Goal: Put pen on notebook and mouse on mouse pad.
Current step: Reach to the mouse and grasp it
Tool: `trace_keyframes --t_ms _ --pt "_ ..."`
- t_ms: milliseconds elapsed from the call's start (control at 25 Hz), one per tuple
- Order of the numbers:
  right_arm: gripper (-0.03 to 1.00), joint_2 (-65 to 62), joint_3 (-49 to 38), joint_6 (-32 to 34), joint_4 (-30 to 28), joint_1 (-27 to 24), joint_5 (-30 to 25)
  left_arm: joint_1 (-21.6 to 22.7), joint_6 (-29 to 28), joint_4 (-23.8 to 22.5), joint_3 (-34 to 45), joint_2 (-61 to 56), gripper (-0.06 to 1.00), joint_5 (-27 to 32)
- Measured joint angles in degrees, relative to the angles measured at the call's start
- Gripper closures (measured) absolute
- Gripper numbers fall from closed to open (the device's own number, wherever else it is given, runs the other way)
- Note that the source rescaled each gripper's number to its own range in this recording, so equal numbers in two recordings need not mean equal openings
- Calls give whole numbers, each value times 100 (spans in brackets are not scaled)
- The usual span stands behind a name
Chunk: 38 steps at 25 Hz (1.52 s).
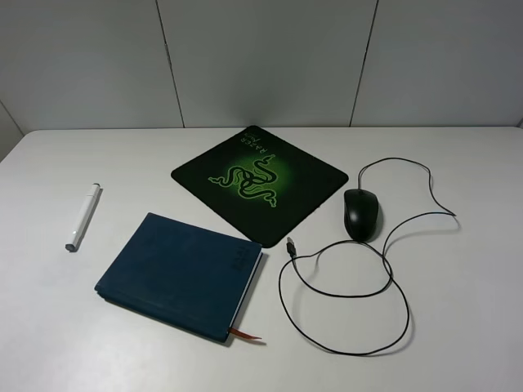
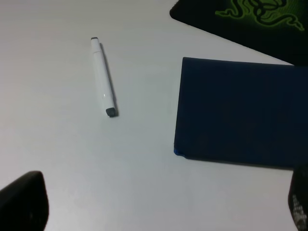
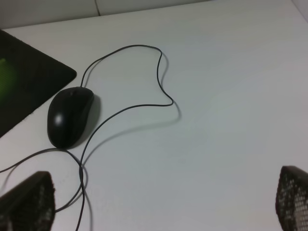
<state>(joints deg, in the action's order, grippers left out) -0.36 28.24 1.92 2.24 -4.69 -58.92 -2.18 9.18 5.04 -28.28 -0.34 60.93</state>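
Note:
A slim white pen (image 1: 83, 217) (image 2: 103, 77) lies on the white table, left of the dark teal notebook (image 1: 181, 273) (image 2: 240, 113), apart from it. The black mouse pad (image 1: 260, 181) (image 2: 240, 19) with its green snake logo lies behind the notebook. Right of the pad sits the glossy black mouse (image 1: 361, 212) (image 3: 70, 115), off the pad, its cable (image 1: 384, 278) (image 3: 144, 103) looping over the table. Neither arm shows in the high view. My left gripper (image 2: 159, 207) hangs open above the table near pen and notebook. Beside the mouse, my right gripper (image 3: 159, 202) hangs open too.
The USB plug (image 1: 290, 246) of the cable lies between notebook and mouse. A reddish ribbon (image 1: 245, 334) sticks out of the notebook's near corner. A grey panelled wall (image 1: 261, 57) stands behind the table's far edge.

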Motion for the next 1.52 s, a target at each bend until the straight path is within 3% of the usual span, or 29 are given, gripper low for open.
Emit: trace_keyframes --t_ms 1000,1520 --pt "-3 27 0 0 0 0 0 0 0 0 0 0 -6 0" --pt "-3 2380 1081 -41 25 0 105 0 0 0 0 0 -6 0"
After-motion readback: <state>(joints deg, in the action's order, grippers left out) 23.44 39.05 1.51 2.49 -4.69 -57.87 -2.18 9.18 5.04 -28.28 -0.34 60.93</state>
